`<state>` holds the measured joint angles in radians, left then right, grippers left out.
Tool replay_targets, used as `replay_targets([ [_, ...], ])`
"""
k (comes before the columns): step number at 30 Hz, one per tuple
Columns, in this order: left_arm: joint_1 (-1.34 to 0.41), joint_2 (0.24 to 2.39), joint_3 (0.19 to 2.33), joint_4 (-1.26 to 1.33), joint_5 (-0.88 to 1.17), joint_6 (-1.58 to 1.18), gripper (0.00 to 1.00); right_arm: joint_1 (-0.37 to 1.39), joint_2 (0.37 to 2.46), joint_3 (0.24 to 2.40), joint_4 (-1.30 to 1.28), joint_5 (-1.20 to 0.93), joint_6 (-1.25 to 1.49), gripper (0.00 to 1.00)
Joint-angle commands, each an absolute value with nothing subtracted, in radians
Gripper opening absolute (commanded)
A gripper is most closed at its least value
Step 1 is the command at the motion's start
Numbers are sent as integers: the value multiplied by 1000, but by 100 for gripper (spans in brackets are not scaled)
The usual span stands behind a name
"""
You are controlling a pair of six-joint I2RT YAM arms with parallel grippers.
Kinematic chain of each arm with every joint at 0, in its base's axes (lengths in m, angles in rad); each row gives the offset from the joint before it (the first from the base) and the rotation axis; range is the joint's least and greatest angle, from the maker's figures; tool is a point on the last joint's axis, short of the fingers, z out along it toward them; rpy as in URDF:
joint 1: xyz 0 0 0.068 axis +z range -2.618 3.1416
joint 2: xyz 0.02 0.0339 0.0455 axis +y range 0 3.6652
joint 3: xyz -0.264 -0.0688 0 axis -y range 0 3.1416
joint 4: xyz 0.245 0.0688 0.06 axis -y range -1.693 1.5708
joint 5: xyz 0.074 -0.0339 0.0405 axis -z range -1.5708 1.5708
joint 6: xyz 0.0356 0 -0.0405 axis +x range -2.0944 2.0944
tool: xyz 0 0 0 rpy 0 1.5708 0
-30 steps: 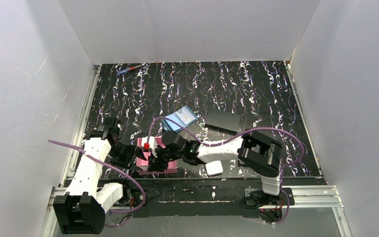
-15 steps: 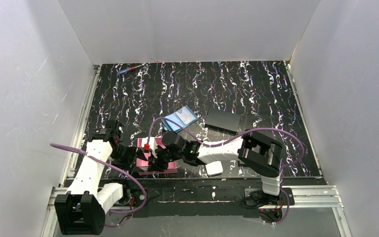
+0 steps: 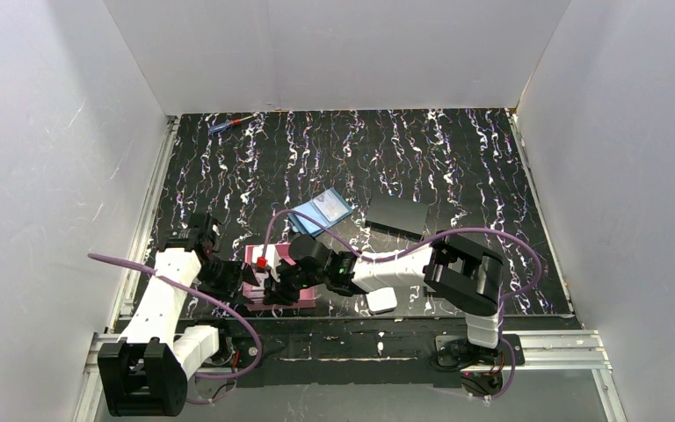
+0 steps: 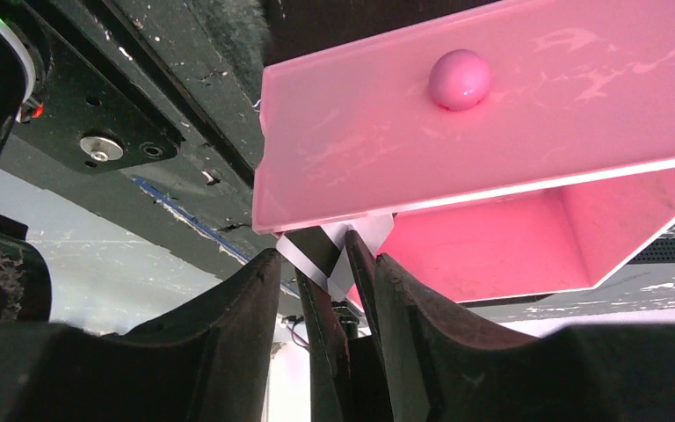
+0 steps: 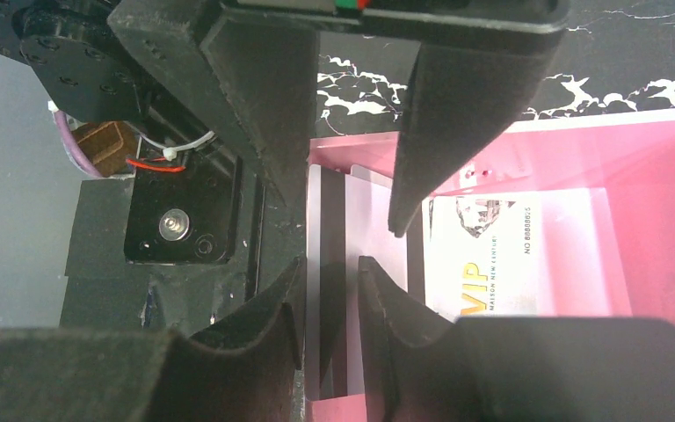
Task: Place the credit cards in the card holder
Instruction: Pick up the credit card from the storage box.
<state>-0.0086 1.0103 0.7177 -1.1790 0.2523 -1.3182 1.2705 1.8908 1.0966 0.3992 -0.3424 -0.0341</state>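
Since a second ago our left gripper [image 3: 227,278] has edged a little closer to the pink tray [image 5: 650,158], while our right gripper [image 3: 276,288] has barely shifted over the tray's near-left corner.

Nearest us a white rounded block [image 3: 381,300] lies on the table, just right of the right wrist. At the tray both grippers meet from opposite sides. We are at the pick-up step, working a card out of the tray.

In the right wrist view our right fingers stand a narrow gap apart, with a striped card [image 5: 332,290] showing in that gap at the tray's left wall. We cannot tell whether the pads press it. Our left fingers come in from the other side, parted and holding nothing, with the same card's corner poking out between them in the left wrist view. A second of the credit cards, the VIP card [image 5: 483,255], lies flat on the tray floor just beside it.

Farther out, just beyond the tray, the card holder [image 3: 321,211] lies on the table, with a flat black rectangle [image 3: 397,215] just to its right.

Next we judge that one gripper must get a firm pinch on the striped card. It then has to be lifted clear of the wall without dragging the tray and carried out to the holder.
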Motion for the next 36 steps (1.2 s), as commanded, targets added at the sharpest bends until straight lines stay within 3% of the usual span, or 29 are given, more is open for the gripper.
replay_targets([
  [1, -3, 996, 756, -1206, 184, -1285, 37, 1270, 1879, 1068, 350, -327, -47, 32],
  [8, -3, 991, 692, -1194, 209, -1310, 31, 1270, 1894, 1074, 368, -323, -33, 30],
  [12, -3, 1011, 685, -1212, 186, -1313, 34, 1270, 1894, 1072, 366, -322, -34, 30],
  [13, -3, 1012, 671, -1191, 188, -1319, 30, 1270, 1895, 1072, 367, -325, -35, 29],
  [14, -3, 1011, 677, -1179, 175, -1316, 19, 1270, 1897, 1072, 365, -326, -35, 29],
  [18, -4, 1004, 694, -1175, 155, -1308, 10, 1270, 1903, 1080, 359, -333, -45, 29],
  [19, -4, 1006, 690, -1175, 155, -1311, 0, 1270, 1903, 1082, 352, -333, -51, 28],
  [20, -3, 1008, 688, -1177, 159, -1312, 0, 1270, 1902, 1081, 352, -330, -53, 29],
  [31, -3, 998, 737, -1207, 161, -1311, 0, 1270, 1825, 1071, 307, -290, -84, 57],
  [36, -4, 997, 786, -1221, 181, -1303, 0, 1270, 1769, 1071, 282, -291, -89, 64],
])
